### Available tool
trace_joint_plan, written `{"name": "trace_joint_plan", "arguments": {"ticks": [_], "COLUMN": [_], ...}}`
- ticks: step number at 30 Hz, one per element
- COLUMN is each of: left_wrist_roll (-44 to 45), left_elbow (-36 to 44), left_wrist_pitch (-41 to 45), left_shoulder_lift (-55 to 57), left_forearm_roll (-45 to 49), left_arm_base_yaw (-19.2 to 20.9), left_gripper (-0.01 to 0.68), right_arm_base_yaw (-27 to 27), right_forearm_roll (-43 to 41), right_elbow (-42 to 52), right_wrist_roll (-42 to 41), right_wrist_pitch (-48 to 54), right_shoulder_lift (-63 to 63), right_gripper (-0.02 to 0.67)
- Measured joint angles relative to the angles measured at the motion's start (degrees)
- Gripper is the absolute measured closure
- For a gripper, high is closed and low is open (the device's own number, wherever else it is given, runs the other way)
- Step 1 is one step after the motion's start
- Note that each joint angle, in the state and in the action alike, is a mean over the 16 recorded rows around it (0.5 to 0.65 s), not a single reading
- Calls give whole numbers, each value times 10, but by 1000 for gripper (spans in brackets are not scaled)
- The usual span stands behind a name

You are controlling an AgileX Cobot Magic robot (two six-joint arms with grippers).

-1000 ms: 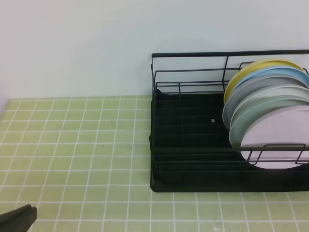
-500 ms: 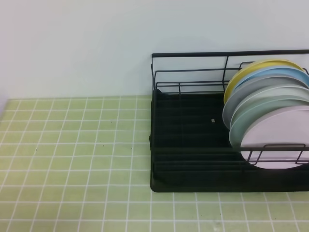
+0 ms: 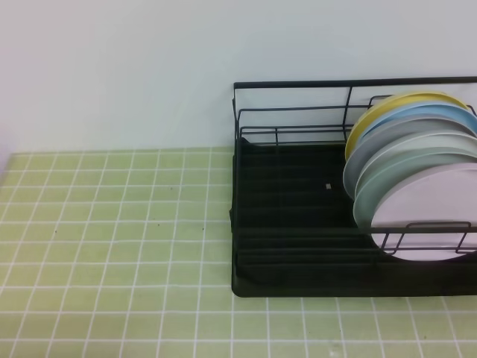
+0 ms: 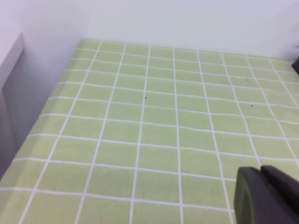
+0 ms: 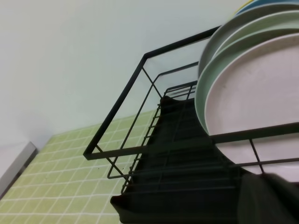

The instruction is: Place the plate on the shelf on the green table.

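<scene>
The pale pink plate [image 3: 428, 212] stands upright at the front of a row of plates in the right end of the shelf [image 3: 291, 224], a black wire rack on the green table [image 3: 112, 224]. Neither gripper shows in the exterior high view. In the left wrist view my left gripper [image 4: 267, 196] hovers over bare green table [image 4: 154, 121] with its fingers pressed together, holding nothing. The right wrist view looks up at the pink plate [image 5: 261, 98] behind the shelf's front rail [image 5: 177, 154]. My right gripper [image 5: 270, 198] is a dark shape low in front of it, shut and empty.
Behind the pink plate stand a mint-green plate [image 3: 387, 175], a grey one [image 3: 373, 145], a blue one [image 3: 417, 113] and a yellow one [image 3: 387, 104]. A white wall backs the table. A white ledge [image 4: 9, 56] borders the table's left side.
The dark tip of my left gripper, seen at the lower left corner a second ago, has drawn back out of the exterior view. The plates and the shelf have not moved.
</scene>
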Motion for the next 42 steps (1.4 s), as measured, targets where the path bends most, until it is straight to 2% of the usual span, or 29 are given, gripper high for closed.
{"name": "trace_joint_plan", "arguments": {"ticks": [14,22,26,31,38,42], "left_wrist_roll": [4,5,5,5,5,5], "left_elbow": [0,0,0,0,0,0], "left_wrist_pitch": [2,2,2,2,2,2], "left_shoulder_lift": [0,0,0,0,0,0], "left_forearm_roll": [1,1,1,0,0,0], "left_arm_base_yaw": [2,2,2,2,2,2], "left_gripper": [676,676,676,676,676,676], "right_arm_base_yaw": [0,0,0,-6,-60,-108], "right_forearm_roll": [0,-24,-124,-308,-603,-720], "right_elbow": [0,0,0,0,2,11], "right_wrist_roll": [-2,-44,-17,63,268,377], "right_wrist_pitch": [0,-13,-21,-22,9,39], "right_shoulder_lift": [0,0,0,-12,-65,-111], "right_gripper": [651,651,651,651,651,651]}}
